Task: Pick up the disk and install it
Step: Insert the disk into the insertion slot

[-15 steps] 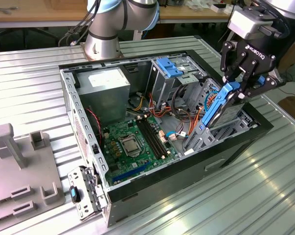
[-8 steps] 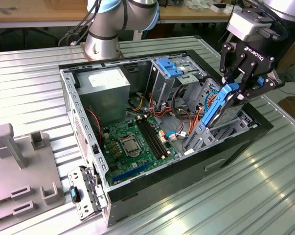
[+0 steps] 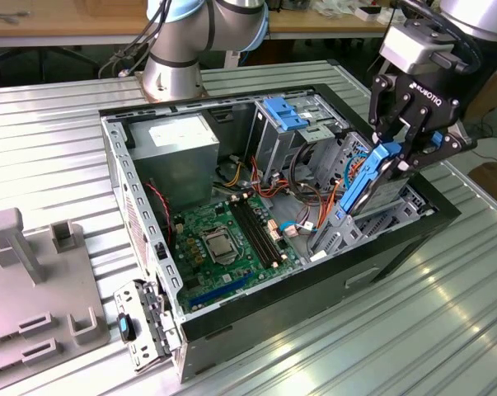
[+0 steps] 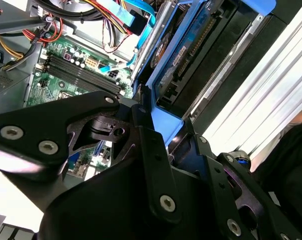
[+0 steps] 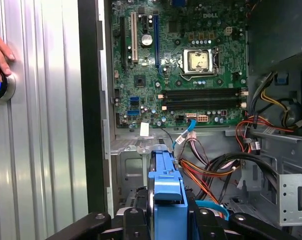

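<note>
Exterior view high, overlooking computer case (image 3: 314, 276), both wrist views close above motherboard (image 5: 140, 85)

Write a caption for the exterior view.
Black metal claw grips the flat blue-railed dark disk, tilted at the open black computer case.

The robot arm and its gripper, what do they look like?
The arm is silver-grey metal with light blue joint caps. The gripper is black, mounted under a grey wrist block, and carries white lettering. Its fingers are black linkage bars fastened with silver screws.
</note>
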`<control>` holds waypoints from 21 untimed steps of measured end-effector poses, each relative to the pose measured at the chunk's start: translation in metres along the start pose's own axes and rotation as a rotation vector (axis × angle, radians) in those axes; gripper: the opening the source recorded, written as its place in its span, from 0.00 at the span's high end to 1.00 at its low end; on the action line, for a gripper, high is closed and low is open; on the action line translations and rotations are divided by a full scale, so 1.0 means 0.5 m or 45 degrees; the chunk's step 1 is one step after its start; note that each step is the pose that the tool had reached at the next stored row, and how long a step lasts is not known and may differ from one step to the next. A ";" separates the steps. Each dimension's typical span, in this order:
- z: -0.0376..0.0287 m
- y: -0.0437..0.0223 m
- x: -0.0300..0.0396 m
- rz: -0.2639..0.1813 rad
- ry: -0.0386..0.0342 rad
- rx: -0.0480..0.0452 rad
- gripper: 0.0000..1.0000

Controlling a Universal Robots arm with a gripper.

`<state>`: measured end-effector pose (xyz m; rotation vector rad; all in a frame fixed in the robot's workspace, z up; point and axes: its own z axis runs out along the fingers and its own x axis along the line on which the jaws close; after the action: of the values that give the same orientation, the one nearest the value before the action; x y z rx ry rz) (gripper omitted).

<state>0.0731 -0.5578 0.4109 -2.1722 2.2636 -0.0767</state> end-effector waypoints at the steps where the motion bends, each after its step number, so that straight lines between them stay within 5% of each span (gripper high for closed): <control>1: 0.001 0.000 0.000 0.000 0.0000 0.000 0.63; 21: 0.021 0.001 -0.001 0.000 0.0000 0.000 0.63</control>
<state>0.0731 -0.5578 0.4006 -2.1722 2.2635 -0.0768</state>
